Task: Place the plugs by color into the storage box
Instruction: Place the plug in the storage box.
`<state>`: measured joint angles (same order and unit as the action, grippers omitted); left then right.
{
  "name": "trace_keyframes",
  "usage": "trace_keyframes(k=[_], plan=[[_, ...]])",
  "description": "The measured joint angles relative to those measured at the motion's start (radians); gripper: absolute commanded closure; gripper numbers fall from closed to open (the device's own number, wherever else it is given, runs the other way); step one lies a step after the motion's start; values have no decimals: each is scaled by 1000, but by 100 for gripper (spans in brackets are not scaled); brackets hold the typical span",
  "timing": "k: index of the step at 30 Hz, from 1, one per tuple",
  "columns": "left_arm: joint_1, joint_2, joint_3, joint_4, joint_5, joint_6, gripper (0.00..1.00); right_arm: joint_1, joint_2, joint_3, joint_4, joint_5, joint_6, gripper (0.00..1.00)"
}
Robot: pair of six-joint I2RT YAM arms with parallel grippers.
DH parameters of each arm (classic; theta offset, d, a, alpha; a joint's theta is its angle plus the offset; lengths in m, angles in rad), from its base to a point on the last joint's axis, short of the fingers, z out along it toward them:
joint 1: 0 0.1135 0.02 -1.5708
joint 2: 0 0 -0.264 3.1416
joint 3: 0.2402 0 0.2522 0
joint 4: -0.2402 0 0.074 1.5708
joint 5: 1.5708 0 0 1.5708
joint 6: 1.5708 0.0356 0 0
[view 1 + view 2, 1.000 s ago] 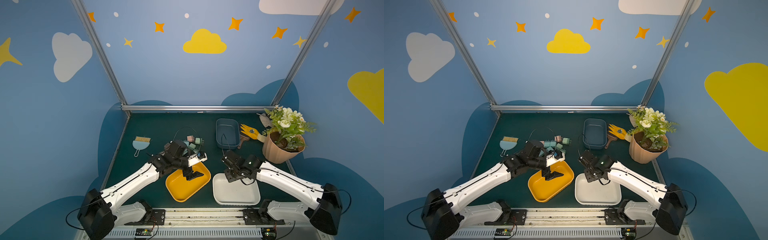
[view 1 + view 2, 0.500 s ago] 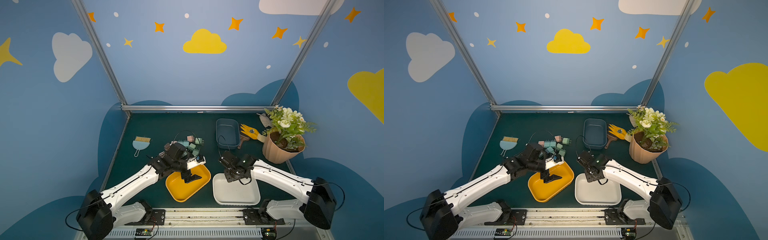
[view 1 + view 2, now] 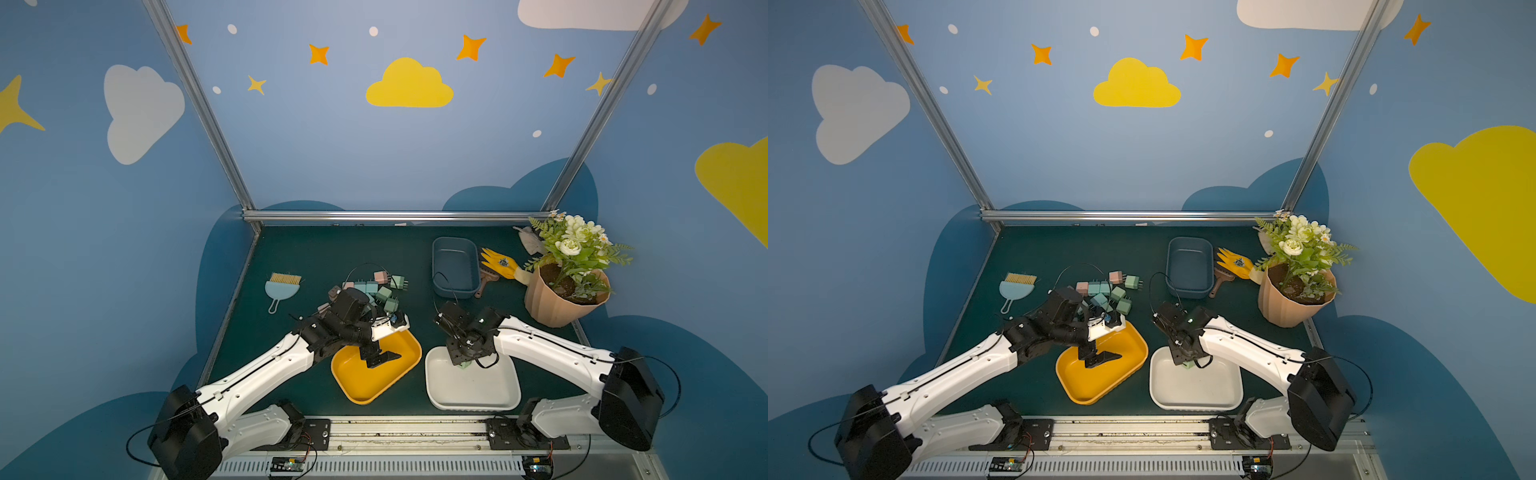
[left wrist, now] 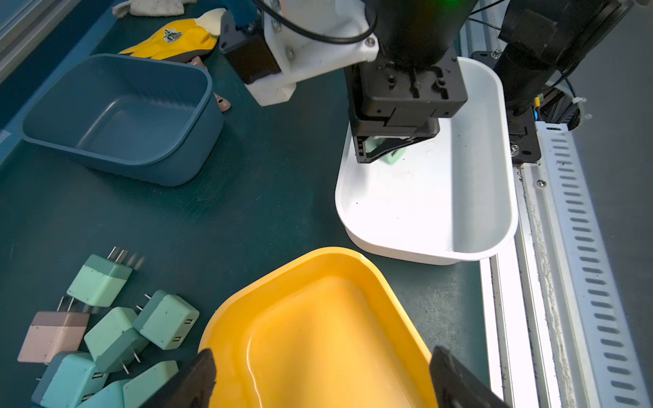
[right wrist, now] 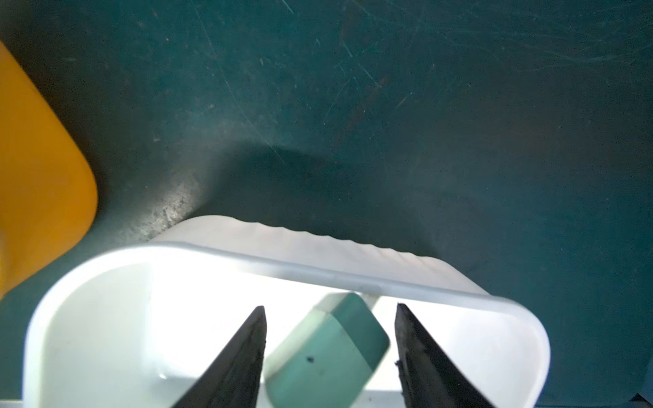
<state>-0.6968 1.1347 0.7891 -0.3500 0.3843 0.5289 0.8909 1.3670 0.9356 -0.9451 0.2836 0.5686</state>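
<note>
A heap of pink, light-blue and mint-green plugs lies on the dark green mat. My left gripper hangs open over the yellow tray, nothing between its fingers. My right gripper reaches into the far end of the white tray. Its jaws stand apart, and a mint-green plug sits tilted and loose between them. A dark blue box stands empty behind.
A light-blue dustpan with bristles lies at the left of the mat. A yellow glove, a brown brush and a potted plant crowd the back right. The metal rail runs along the front edge.
My right gripper has come down over the white tray and its jaws have parted from the green plug. The left gripper has opened a little wider over the yellow tray.
</note>
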Motion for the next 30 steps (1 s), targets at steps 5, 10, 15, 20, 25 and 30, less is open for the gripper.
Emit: trace_keyframes(k=[5, 10, 15, 20, 25, 30], plan=[[0, 0, 0, 10, -8, 0, 5, 0, 0, 4, 2, 0, 0, 40], [0, 0, -1, 18, -26, 0, 6, 0, 0, 4, 12, 0, -3, 40], [0, 3, -18, 68, -119, -43, 8, 3, -1, 16, 66, -5, -37, 40], [23, 67, 3, 98, -219, -119, 24, 4, 11, 90, 123, 1, -106, 40], [109, 171, 72, 108, -297, -253, 34, 4, 104, 198, 201, 24, -191, 40], [188, 235, 112, 132, -339, -394, 39, 4, 228, 273, 248, 25, -258, 40]])
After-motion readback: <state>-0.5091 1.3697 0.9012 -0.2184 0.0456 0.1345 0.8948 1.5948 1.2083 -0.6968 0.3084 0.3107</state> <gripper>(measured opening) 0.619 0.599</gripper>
